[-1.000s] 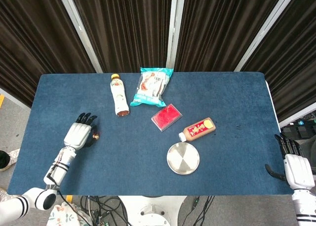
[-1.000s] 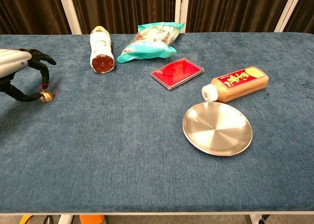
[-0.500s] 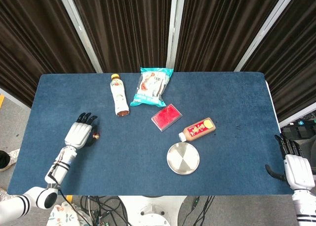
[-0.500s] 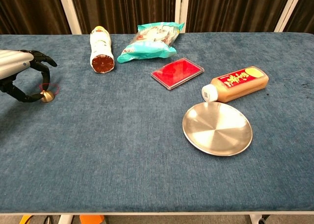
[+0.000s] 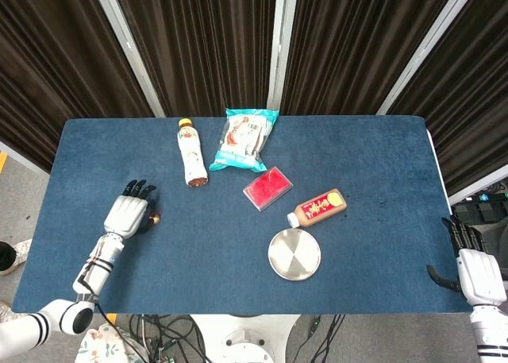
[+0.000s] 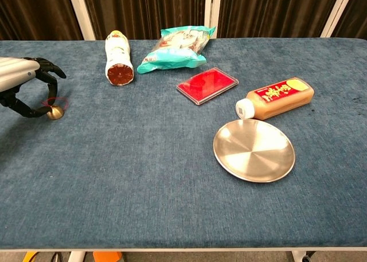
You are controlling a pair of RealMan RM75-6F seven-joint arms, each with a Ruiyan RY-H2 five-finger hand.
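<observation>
Fingers of the left hand (image 6: 26, 90) pinch a small brass ball (image 6: 55, 113) resting on the desk (image 6: 143, 159), not lifted yet; right hand (image 5: 475, 269) is open, lower right.

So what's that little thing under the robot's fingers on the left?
A small brass-coloured bell with a thin red ring sits on the blue table, under the curved fingers of the left hand. The thumb is at its side; whether they pinch it is unclear.
</observation>
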